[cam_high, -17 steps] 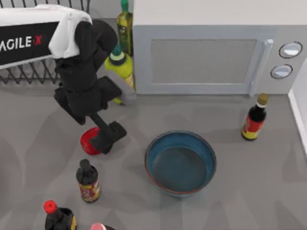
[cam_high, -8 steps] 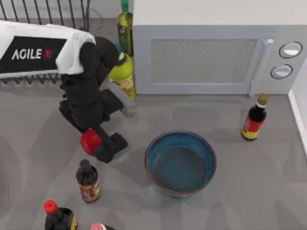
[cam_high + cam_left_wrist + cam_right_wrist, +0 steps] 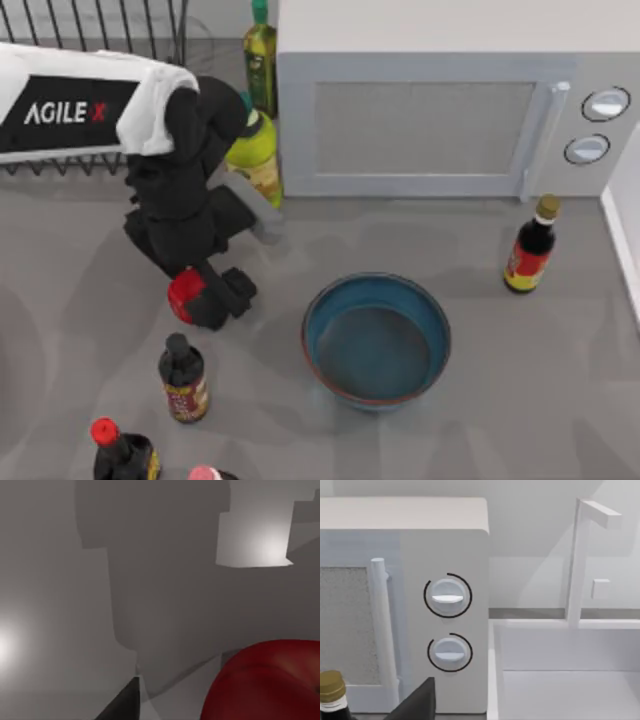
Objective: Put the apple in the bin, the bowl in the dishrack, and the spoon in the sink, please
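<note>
The red apple [image 3: 183, 290] sits between the black fingers of my left gripper [image 3: 205, 298], which is shut on it left of the bowl. The left wrist view shows the apple [image 3: 265, 680] close up beside one dark finger [image 3: 122, 705] over the grey counter. The teal-blue bowl [image 3: 376, 340] with its reddish rim stands upright at mid-table, apart from the gripper. The wire dishrack [image 3: 95, 160] is at the back left, partly under my left arm. The white sink [image 3: 565, 680] lies right of the microwave in the right wrist view. Spoon and bin are out of view.
A grey microwave [image 3: 430, 120] fills the back. Two green bottles [image 3: 255, 150] stand at its left corner, close to my left arm. A dark sauce bottle [image 3: 530, 245] stands at the right, another bottle [image 3: 183, 378] just in front of the apple, and a red-capped bottle [image 3: 120, 455] at the front left.
The left gripper's fingers have drawn in around the apple and closed on it. The left arm shifted slightly forward from the rack. The bowl has not moved.
</note>
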{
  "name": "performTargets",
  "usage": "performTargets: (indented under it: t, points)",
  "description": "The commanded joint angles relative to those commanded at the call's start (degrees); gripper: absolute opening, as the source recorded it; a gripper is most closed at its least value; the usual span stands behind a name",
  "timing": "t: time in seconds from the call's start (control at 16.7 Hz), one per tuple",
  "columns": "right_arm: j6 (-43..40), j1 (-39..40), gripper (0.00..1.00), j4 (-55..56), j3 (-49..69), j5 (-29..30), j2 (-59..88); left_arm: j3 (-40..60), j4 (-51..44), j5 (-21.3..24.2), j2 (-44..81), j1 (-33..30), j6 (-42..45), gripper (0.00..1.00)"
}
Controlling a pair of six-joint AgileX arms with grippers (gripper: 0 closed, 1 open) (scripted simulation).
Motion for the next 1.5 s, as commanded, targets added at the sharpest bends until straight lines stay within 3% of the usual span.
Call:
performTargets:
  t: [0.42, 1.02, 1.5]
  points:
    - [0.0, 0.0, 1.00, 0.0, 0.0, 0.0, 0.0, 0.0, 0.0, 0.0, 0.0, 0.0, 0.0, 0.02]
    - [0.0, 0.0, 1.00, 0.0, 0.0, 0.0, 0.0, 0.2, -0.3, -0.8, -0.9, 0.1, 0.3, 0.00]
    - [0.0, 0.0, 1.00, 0.0, 0.0, 0.0, 0.0, 5.6, -7.1, -2.8, -5.1, -5.5, 1.9, 0.00]
